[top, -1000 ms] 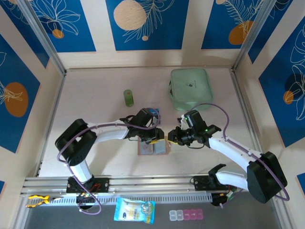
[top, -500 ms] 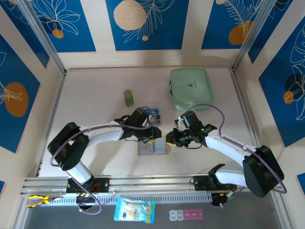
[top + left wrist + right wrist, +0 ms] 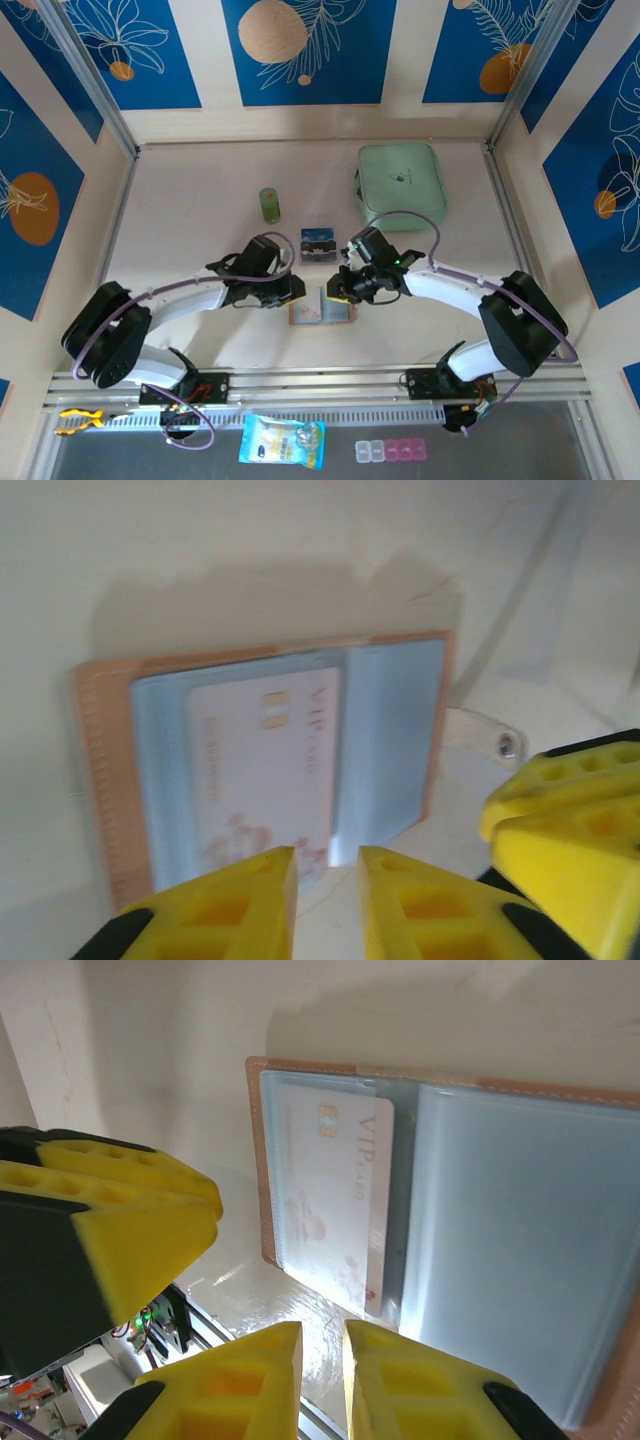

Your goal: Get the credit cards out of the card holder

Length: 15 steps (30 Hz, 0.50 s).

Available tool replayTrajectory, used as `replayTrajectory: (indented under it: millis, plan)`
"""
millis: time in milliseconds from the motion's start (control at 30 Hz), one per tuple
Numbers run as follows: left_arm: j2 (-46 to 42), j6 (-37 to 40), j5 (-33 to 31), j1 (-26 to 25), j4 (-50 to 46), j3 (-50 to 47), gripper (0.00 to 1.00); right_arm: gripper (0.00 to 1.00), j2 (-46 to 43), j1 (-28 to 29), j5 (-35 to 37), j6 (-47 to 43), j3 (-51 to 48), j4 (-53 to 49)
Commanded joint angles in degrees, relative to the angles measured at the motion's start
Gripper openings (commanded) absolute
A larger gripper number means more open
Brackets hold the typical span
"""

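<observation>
Tan card holder [image 3: 322, 311] near table's [image 3: 200, 200] front

Two white arms fold inward, wrists tilted down, tips close together.
The yellow-fingered left end effector [image 3: 292, 291] [image 3: 328, 865] and yellow-fingered right end effector [image 3: 337, 292] [image 3: 322, 1335] face each other, just apart, each with fingers narrowly parted.

Bright, even light; wrist views somewhat soft
</observation>
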Motion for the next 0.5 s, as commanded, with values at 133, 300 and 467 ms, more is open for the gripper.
replayTrajectory:
  millis: [133, 300, 467]
  plan:
    - [0.7, 0.2, 1.3, 1.6, 2.1, -3.5, 0.14, 0.20, 3.9, 1.8, -0.6, 1.0, 2.5, 1.8]
    - [3.0, 0.2, 2.3, 1.7, 4.0, -3.6, 0.10, 0.20, 5.6, 1.9, -0.9, 1.1, 2.4, 2.6]
    - [4.9, 0.2, 2.9, 1.7, 5.6, -4.0, 0.08, 0.20, 7.0, 1.9, -1.3, 1.2, 2.4, 3.2]
